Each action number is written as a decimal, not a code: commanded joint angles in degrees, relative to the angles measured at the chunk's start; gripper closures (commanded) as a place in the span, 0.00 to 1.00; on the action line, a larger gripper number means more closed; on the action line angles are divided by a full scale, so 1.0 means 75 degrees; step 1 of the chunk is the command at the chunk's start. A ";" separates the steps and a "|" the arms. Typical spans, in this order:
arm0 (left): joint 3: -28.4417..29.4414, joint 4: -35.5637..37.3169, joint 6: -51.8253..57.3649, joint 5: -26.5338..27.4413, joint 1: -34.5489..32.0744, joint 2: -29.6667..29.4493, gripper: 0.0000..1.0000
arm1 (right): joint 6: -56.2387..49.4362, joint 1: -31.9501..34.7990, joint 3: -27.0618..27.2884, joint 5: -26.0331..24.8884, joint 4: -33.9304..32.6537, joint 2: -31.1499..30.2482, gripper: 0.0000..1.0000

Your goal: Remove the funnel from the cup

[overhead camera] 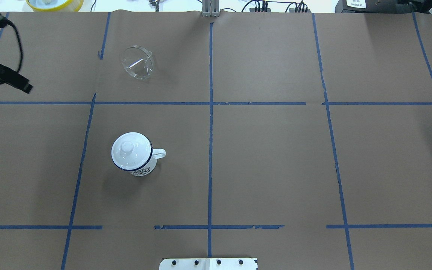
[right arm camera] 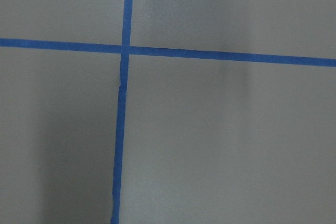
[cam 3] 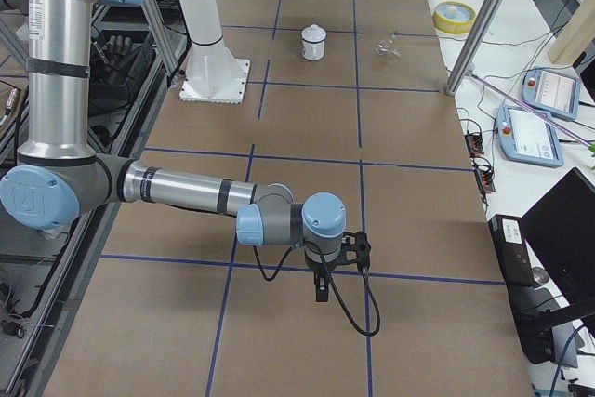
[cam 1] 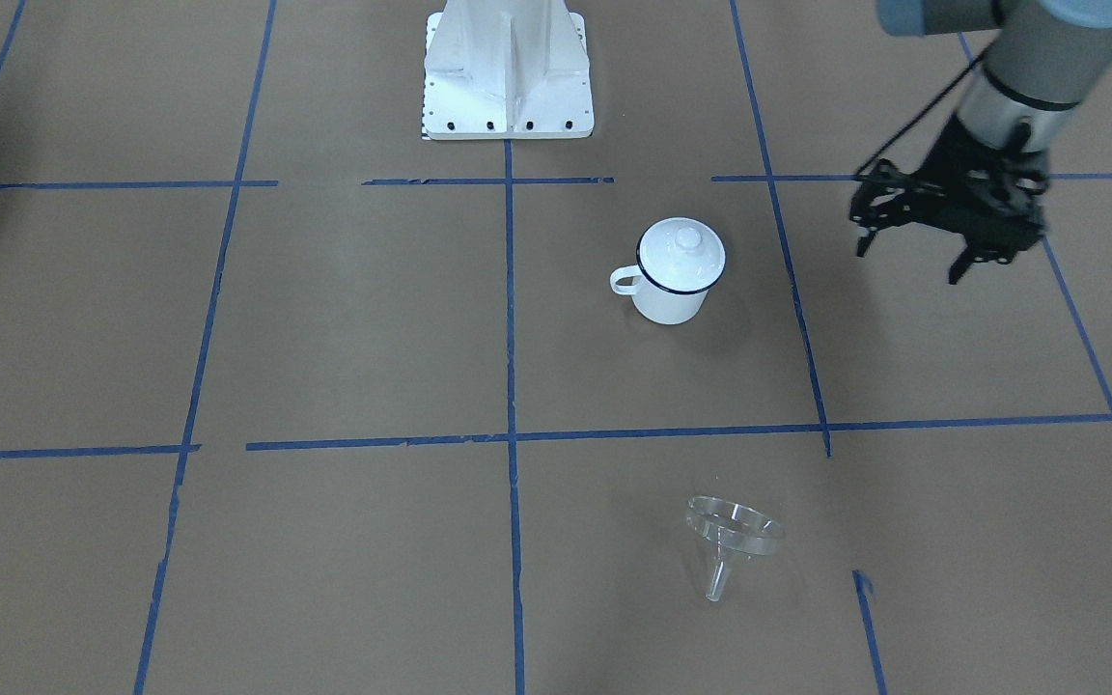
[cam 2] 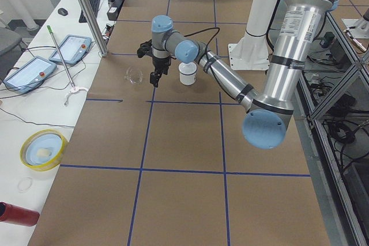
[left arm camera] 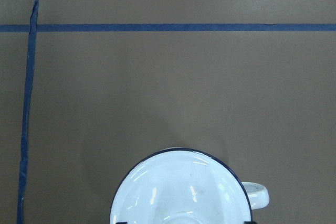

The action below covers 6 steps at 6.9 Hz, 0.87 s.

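Observation:
The clear funnel (cam 1: pixel 732 533) lies on its side on the brown table, well apart from the cup; it also shows in the overhead view (overhead camera: pixel 138 63). The white enamel cup (cam 1: pixel 667 301) stands upright with a white knobbed lid (cam 1: pixel 681 251) on it and its handle (overhead camera: pixel 159 153) sticking out. In the left wrist view the lidded cup (left arm camera: pixel 181 190) sits at the bottom edge. My left gripper (cam 1: pixel 913 259) hangs above the table to the cup's side, open and empty. My right gripper (cam 3: pixel 322 287) is far from both things; it is open.
The white robot base (cam 1: pixel 508 87) stands behind the cup. Blue tape lines cross the table. A yellow bowl (cam 2: pixel 40 149), teach pendants (cam 2: pixel 29 73), a red bottle (cam 2: pixel 14 214) and a metal pole (cam 2: pixel 86 10) sit along the far side table.

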 commanded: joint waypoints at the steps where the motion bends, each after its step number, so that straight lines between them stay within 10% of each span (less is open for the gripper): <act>1: 0.1086 0.0054 0.1719 -0.0518 -0.1362 0.1182 0.00 | 0.0000 0.0000 0.0000 0.0000 0.0000 0.0000 0.00; 6: 0.1760 -0.0181 0.3987 -0.0449 -0.2856 0.2160 0.00 | 0.0000 0.0000 0.0000 0.0000 0.0000 0.0000 0.00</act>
